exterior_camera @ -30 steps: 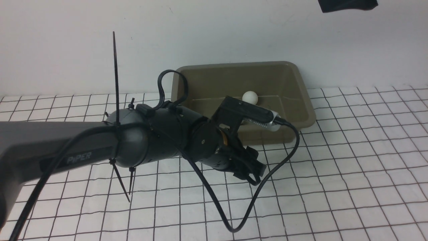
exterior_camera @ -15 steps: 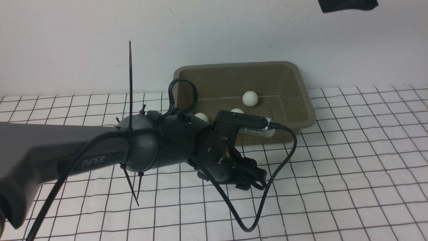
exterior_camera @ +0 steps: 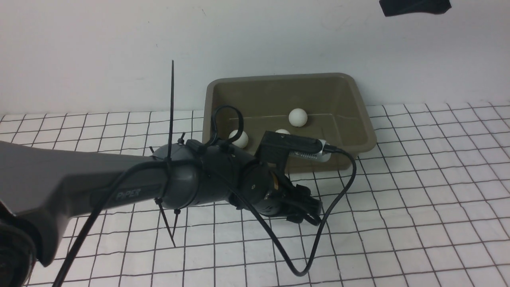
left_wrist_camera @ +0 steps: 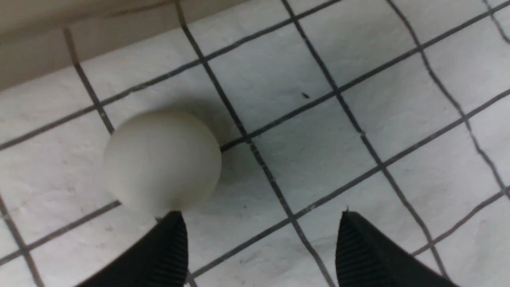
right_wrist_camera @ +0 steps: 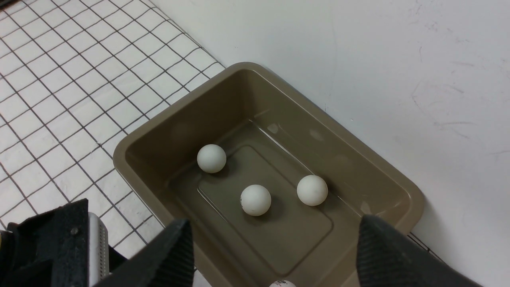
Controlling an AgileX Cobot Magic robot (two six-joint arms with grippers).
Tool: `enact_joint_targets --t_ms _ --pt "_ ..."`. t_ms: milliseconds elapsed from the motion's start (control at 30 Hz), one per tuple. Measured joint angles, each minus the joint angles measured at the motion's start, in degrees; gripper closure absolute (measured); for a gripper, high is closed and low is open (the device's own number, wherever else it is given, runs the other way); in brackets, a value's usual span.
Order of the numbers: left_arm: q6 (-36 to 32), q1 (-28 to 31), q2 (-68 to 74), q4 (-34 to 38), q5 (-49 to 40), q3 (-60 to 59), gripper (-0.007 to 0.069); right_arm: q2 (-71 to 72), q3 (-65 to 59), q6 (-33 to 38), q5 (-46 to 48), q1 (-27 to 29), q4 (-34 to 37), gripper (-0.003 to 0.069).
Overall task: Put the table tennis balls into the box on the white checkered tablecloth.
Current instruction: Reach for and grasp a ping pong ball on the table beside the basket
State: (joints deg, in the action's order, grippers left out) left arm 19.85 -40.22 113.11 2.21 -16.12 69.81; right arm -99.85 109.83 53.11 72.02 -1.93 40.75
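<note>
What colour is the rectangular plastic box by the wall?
Plain olive-grey, no pattern; the rectangular plastic box shows best in the right wrist view.

The front camera sits between the robot's arms, looking forward and down over the checked cloth (exterior_camera: 418, 191) to the box (exterior_camera: 271, 95) at the wall (exterior_camera: 79, 48); the left arm (exterior_camera: 79, 183) crowds its lower left. The left wrist camera (exterior_camera: 308, 150) hangs very near the cloth, facing down on one ball (left_wrist_camera: 162, 161), with what seems a strip of the box's side at the edge. The right wrist camera looks from higher up, down into the box, sharing three of its four balls (right_wrist_camera: 255, 199) with the front view.
</note>
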Motion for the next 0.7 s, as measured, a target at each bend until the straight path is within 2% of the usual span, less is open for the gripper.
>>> enact_joint_targets --t_ms 367,700 --pt "0.29 0.17 -1.89 -2.21 -3.36 0.00 0.0174 0.00 0.00 0.25 0.00 0.00 0.00 0.0164" --pt "9.13 4.17 -2.87 -10.75 -1.50 0.00 0.0174 0.00 0.00 0.46 0.00 0.00 0.00 0.0164"
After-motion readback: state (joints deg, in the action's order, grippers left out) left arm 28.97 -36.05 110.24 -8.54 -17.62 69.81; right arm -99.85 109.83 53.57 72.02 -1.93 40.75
